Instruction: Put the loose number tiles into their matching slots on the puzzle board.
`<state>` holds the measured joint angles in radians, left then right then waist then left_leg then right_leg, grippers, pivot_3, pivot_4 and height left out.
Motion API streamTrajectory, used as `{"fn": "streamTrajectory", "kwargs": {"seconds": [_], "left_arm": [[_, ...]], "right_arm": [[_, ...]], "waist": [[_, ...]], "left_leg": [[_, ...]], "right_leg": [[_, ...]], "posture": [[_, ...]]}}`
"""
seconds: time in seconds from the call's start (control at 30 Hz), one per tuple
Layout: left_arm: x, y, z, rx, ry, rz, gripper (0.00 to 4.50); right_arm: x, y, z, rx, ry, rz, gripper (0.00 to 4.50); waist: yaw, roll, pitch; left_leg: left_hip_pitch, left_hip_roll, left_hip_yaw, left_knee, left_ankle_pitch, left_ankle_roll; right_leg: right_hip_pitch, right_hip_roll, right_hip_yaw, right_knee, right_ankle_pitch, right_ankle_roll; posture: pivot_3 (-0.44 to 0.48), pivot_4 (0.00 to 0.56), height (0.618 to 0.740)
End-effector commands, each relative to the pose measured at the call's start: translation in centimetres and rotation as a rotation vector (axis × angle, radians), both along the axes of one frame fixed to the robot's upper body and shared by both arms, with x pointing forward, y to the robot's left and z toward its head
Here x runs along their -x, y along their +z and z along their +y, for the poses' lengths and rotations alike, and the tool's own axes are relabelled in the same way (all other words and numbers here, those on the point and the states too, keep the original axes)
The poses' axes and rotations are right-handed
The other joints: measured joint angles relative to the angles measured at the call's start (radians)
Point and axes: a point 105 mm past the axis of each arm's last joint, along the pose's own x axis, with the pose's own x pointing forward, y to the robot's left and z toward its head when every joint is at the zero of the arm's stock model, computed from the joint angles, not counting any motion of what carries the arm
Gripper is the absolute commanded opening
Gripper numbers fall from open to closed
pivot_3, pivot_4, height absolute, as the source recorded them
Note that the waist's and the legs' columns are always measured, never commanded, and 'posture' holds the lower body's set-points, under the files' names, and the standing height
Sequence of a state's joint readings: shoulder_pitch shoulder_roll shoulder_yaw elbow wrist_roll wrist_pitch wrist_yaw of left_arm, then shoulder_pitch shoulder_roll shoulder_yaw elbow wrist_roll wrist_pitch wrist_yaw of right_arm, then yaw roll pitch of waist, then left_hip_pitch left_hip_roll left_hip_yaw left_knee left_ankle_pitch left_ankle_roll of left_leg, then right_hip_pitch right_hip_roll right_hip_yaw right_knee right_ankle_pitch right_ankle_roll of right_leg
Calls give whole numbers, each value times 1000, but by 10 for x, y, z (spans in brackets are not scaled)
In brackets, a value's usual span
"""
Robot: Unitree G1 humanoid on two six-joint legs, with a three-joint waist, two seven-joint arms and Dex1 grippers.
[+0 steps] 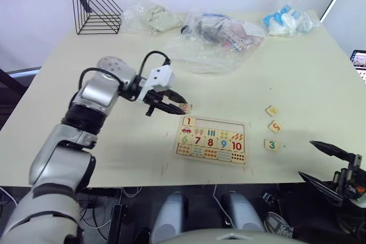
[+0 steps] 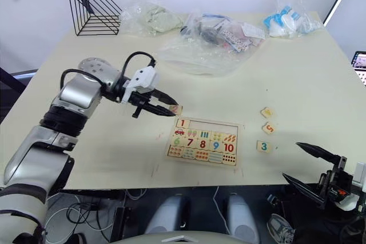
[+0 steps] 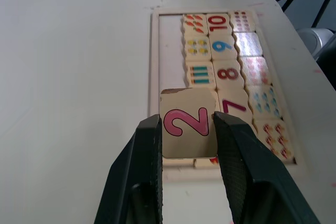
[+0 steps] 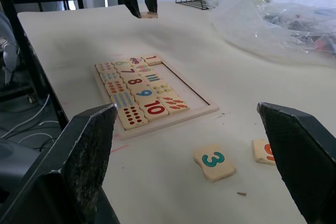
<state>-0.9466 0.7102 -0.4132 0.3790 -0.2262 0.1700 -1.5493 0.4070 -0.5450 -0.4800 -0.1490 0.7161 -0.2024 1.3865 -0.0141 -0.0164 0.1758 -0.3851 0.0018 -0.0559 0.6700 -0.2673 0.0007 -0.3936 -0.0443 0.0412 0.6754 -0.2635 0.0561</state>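
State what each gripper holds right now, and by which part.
The left gripper pinches the square pale wooden tile printed with a pink 2 by its two opposite side edges. The right gripper is open and holds nothing.

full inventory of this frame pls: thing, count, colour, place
Puzzle board: 1, pale wood, near middle of the table; tile 1 seated in the top row, the other top-row slots empty.
Tile 2: 1, pink digit, held above the table just off the board's corner by tile 1.
Loose number tiles: 3, on the table to the board's right; the 3 is green, the 5 orange, the farthest one unreadable.
Wire rack: 1, black, far left corner.
Plastic bags: several, clear, along the far edge.
Table: 1, cream.
Left gripper: fingers shut on tile 2.
Right gripper: open, at the near right edge.
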Motion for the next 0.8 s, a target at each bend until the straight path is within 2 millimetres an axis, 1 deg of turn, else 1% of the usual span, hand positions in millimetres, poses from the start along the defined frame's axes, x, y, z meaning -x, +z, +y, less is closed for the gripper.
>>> {"fn": "streamTrajectory", "kwargs": {"seconds": [0.03, 0.23, 0.47, 0.67, 0.8], "left_arm": [[1, 4, -13, -54, -13, -39, 948], [0, -11, -28, -170, -5, -94, 948], [-2, -21, -40, -244, 21, -72, 948], [-1, -30, -44, -287, 12, -71, 948], [-1, -32, -45, -297, 7, -77, 948]], "right_arm": [[1, 8, 2, 6, -4, -41, 4500], [2, 7, 4, 2, -10, -46, 4500], [0, 6, 4, -2, -16, -49, 4500], [-1, 6, 4, 0, -15, -54, 4500], [-1, 6, 4, 3, -15, -54, 4500]], "waist": [[-1, 0, 0], [0, 0, 0], [0, 0, 0], [0, 0, 0], [0, 0, 0]], "left_leg": [[0, 0, 0, 0, 0, 0], [0, 0, 0, 0, 0, 0], [0, 0, 0, 0, 0, 0], [0, 0, 0, 0, 0, 0], [0, 0, 0, 0, 0, 0]], "right_leg": [[0, 0, 0, 0, 0, 0], [0, 0, 0, 0, 0, 0], [0, 0, 0, 0, 0, 0], [0, 0, 1, 0, 0, 0], [0, 0, 1, 0, 0, 0]], "posture": [[0, 150, 740], [0, 150, 740], [0, 150, 740], [0, 150, 740], [0, 150, 740]]}}
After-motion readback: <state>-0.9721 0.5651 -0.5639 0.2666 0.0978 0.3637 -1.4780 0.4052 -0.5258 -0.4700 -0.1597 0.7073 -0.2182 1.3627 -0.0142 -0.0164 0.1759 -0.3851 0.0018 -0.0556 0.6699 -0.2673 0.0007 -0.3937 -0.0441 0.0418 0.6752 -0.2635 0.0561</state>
